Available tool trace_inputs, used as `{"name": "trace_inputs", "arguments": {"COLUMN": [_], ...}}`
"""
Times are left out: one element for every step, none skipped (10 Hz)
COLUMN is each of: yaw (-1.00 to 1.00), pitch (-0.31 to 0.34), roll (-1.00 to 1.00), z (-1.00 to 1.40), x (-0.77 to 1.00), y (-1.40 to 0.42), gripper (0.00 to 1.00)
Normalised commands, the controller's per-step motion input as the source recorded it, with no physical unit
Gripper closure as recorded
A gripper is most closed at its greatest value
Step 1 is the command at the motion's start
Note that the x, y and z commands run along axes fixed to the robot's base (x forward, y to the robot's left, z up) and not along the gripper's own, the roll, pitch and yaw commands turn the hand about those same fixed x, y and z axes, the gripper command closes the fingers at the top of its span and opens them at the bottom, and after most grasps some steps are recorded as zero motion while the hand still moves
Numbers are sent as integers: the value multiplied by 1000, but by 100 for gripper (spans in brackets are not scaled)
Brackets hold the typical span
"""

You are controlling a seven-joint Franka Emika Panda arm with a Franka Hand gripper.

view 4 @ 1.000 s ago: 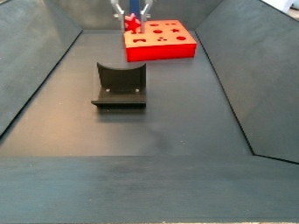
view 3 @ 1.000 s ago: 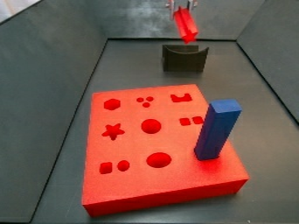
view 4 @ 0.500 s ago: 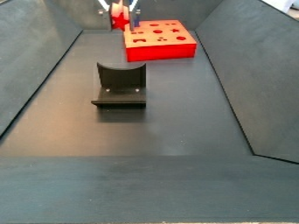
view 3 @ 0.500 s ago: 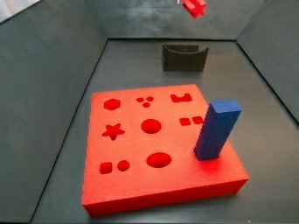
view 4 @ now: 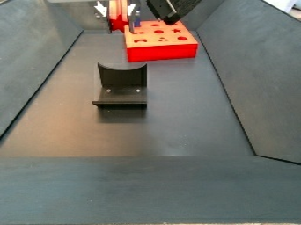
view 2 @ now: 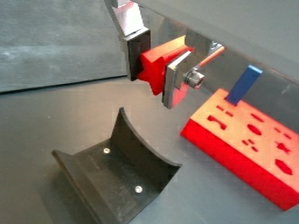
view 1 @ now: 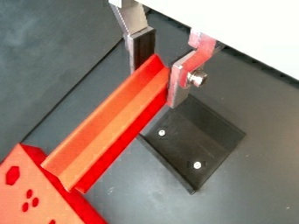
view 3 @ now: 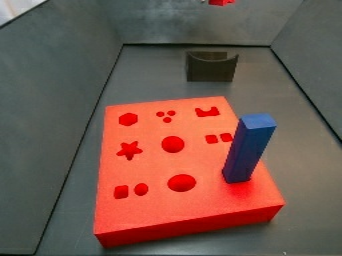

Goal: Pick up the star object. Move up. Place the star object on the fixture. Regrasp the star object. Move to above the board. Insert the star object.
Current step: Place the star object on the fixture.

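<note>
Your pincer (view 2: pixel 160 72) grips the long red star-section bar (view 1: pixel 111 125), raised high above the dark L-shaped fixture (view 4: pixel 120 86), red foam board (view 4: pixel 163 41) beyond.

A dark grey, matte floor (view 4: pixel 159 132) ran the length of a trough-like enclosure. Sloping grey side walls (view 4: pixel 33 75) rose from its edges, and a grey back wall (view 3: pixel 160 22) closed the far end. The light was soft and even. The gripper (view 4: pixel 118 14) hung high at the far end.
</note>
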Motion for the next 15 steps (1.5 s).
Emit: {"name": "trace_inputs", "arguments": {"yaw": [-102,-119,-118,-106,-101,-93,-91,-83,-79,-76,-76,-81,-85,-91,-93], "pitch": [80,-52,-54,-38,-24,2,17,27,33,42,47,44,38,29,25], "roll": [-211,-1000,-1000,-1000,-1000,-1000,-942,-782,-673,-455,-303,-206,-190,-166,-158], "z": [-6,-1000,-1000,-1000,-1000,-1000,-1000,-1000,-1000,-1000,-1000,-1000,-915,-623,-514], "x": [71,103,104,113,119,130,141,148,152,161,172,177,164,117,107], "y": [33,64,65,75,75,84,91,96,100,107,110,109,103,80,68], "gripper": [100,100,100,100,100,100,100,100,100,100,100,100,100,100,100]}}
